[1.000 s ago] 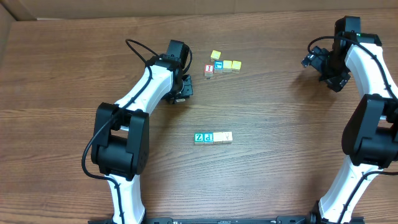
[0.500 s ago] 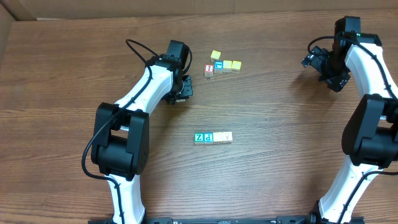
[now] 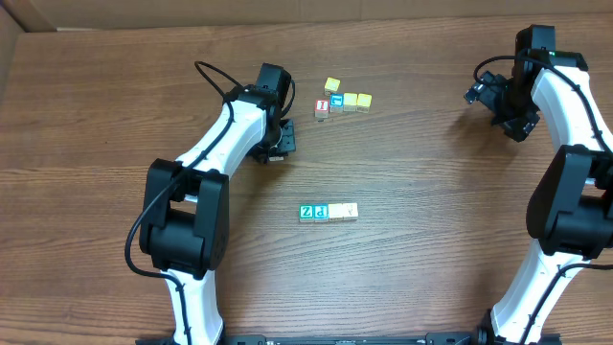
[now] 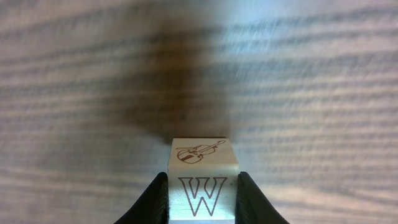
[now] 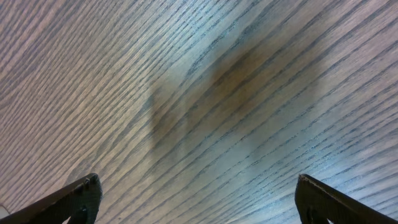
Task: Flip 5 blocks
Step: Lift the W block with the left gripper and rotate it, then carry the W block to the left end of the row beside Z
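While the left gripper [image 4: 202, 200] pinches the pale W block [image 4: 203, 167] by its sides, the four-block row [image 3: 329, 212] lies at its five o'clock; the right gripper [image 5: 199, 196], farther off, gapes.

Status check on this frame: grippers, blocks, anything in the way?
Left gripper closed on W block. Right gripper open, empty, over bare table. Row of blocks mid-table, apart; nothing in the way.
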Robot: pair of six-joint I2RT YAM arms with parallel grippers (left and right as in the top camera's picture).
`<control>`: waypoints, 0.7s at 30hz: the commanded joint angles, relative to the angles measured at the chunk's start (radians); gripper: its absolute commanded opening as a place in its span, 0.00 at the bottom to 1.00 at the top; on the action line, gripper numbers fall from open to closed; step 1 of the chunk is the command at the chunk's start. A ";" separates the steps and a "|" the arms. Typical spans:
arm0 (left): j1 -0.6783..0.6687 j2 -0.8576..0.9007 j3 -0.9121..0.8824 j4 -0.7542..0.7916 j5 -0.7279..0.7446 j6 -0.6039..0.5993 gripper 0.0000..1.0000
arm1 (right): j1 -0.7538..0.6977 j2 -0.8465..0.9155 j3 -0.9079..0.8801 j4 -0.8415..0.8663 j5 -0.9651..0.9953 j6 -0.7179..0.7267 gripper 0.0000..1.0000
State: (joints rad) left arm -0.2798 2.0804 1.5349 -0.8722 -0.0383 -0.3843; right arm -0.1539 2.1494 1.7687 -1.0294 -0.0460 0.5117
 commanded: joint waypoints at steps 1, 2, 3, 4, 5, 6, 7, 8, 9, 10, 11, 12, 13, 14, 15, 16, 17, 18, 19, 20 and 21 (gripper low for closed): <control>-0.001 -0.096 -0.012 -0.034 0.002 0.023 0.21 | 0.001 -0.030 0.017 0.004 0.000 -0.004 1.00; -0.002 -0.113 -0.012 -0.048 0.003 0.023 0.21 | 0.001 -0.030 0.017 0.005 0.000 -0.004 1.00; -0.003 -0.135 -0.012 -0.067 0.003 0.022 0.20 | 0.001 -0.030 0.017 0.004 0.000 -0.004 1.00; -0.003 -0.157 -0.012 -0.089 0.003 0.021 0.19 | 0.001 -0.031 0.017 0.004 0.000 -0.004 1.00; -0.003 -0.178 -0.012 -0.112 0.005 0.019 0.19 | 0.001 -0.030 0.017 0.004 0.000 -0.004 1.00; -0.003 -0.195 -0.012 -0.132 0.006 0.016 0.18 | 0.001 -0.031 0.017 0.005 0.000 -0.004 1.00; -0.005 -0.220 -0.012 -0.166 0.006 0.006 0.18 | 0.001 -0.030 0.017 0.005 0.000 -0.004 1.00; -0.007 -0.231 -0.012 -0.184 0.006 -0.001 0.17 | 0.001 -0.030 0.017 0.004 0.000 -0.004 1.00; -0.011 -0.241 -0.012 -0.205 0.006 -0.010 0.16 | 0.001 -0.030 0.017 0.004 0.000 -0.004 1.00; -0.023 -0.252 -0.013 -0.238 0.010 -0.016 0.16 | 0.001 -0.030 0.017 0.004 0.000 -0.004 1.00; -0.034 -0.256 -0.014 -0.259 0.010 -0.016 0.16 | 0.001 -0.030 0.017 0.004 0.000 -0.004 1.00; -0.046 -0.257 -0.015 -0.278 0.008 -0.016 0.16 | 0.001 -0.030 0.017 0.005 0.000 -0.004 1.00; -0.061 -0.257 -0.015 -0.301 0.008 -0.016 0.16 | 0.001 -0.030 0.017 0.004 0.000 -0.004 1.00; -0.076 -0.257 -0.015 -0.320 0.007 -0.017 0.15 | 0.001 -0.030 0.017 0.004 0.000 -0.004 1.00; -0.091 -0.257 -0.015 -0.341 0.004 -0.026 0.15 | 0.001 -0.030 0.017 0.004 0.000 -0.004 1.00; -0.108 -0.257 -0.016 -0.360 -0.002 -0.040 0.15 | 0.001 -0.030 0.017 0.004 0.000 -0.004 1.00; -0.126 -0.257 -0.016 -0.377 -0.002 -0.051 0.15 | 0.001 -0.031 0.017 0.005 0.000 -0.004 1.00; -0.141 -0.257 -0.017 -0.389 -0.003 -0.060 0.14 | 0.001 -0.030 0.017 0.004 0.000 -0.004 1.00; -0.158 -0.257 -0.019 -0.397 -0.007 -0.071 0.14 | 0.001 -0.030 0.017 0.004 0.000 -0.004 1.00; -0.173 -0.257 -0.023 -0.404 -0.016 -0.087 0.14 | 0.001 -0.030 0.017 0.004 0.000 -0.004 1.00; -0.188 -0.257 -0.027 -0.410 -0.029 -0.103 0.14 | 0.001 -0.030 0.017 0.005 0.000 -0.004 1.00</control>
State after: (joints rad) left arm -0.4278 1.8328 1.5257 -1.2682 -0.0391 -0.4217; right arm -0.1535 2.1494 1.7687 -1.0298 -0.0479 0.5117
